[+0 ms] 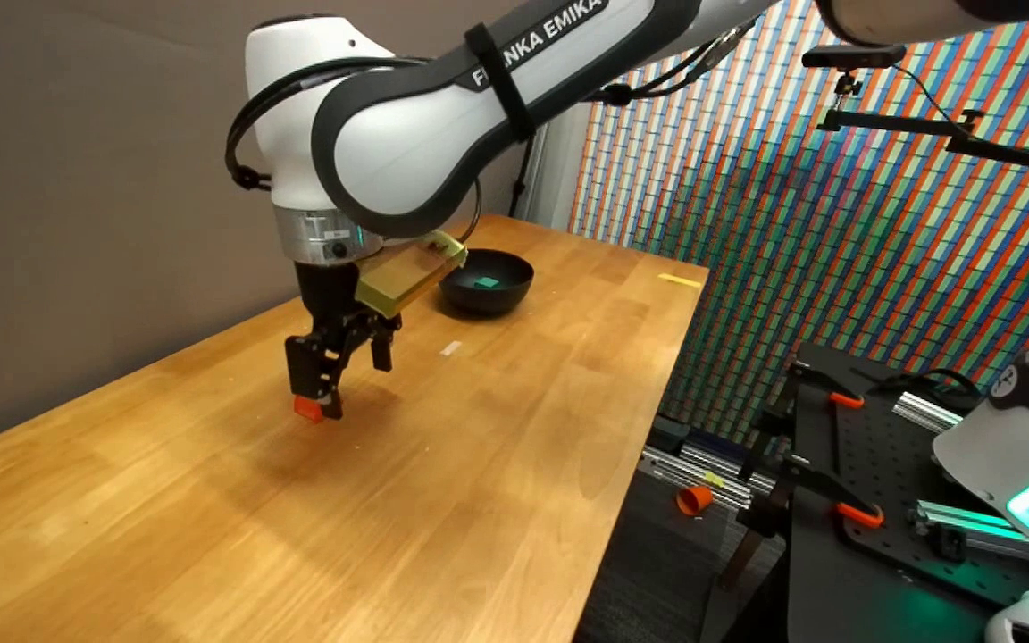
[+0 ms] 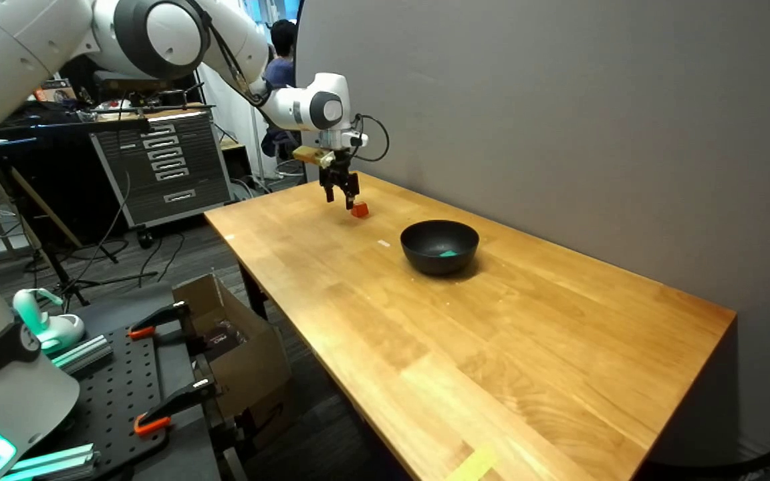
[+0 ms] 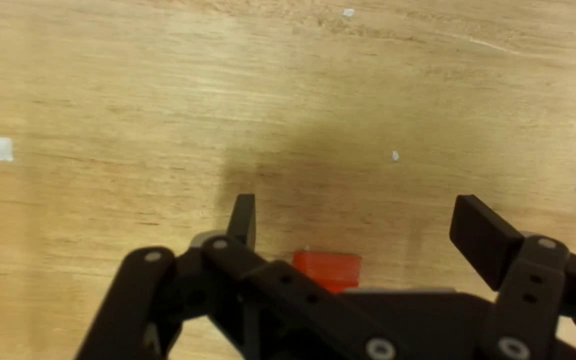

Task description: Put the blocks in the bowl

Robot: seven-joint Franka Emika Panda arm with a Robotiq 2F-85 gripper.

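1. One red block [image 1: 307,409] is lying on the table [image 1: 479,500], leftmost in an exterior view and outside the bowl [image 1: 483,306], so you are presumably treating it as your target.
2. Beside it, your claw [image 1: 356,381] is hanging released, gripping nothing, its fingers [image 3: 488,240] standing wide apart; you are likely leaving that gap for straddling the red block. In the wrist view the red block is showing between the fingers sideways but lower down, partly hidden by the claw, so you are probably needing a shift toward the backdrop [image 1: 59,223]. Whether a finger is touching it, these views are not revealing.
3. Farther right, the bowl is standing upright, well apart from the claw, with the green block [image 1: 486,282] resting inside; you are apparently facing only the red one. The bowl's broad mouth is likely giving you room for a drop.
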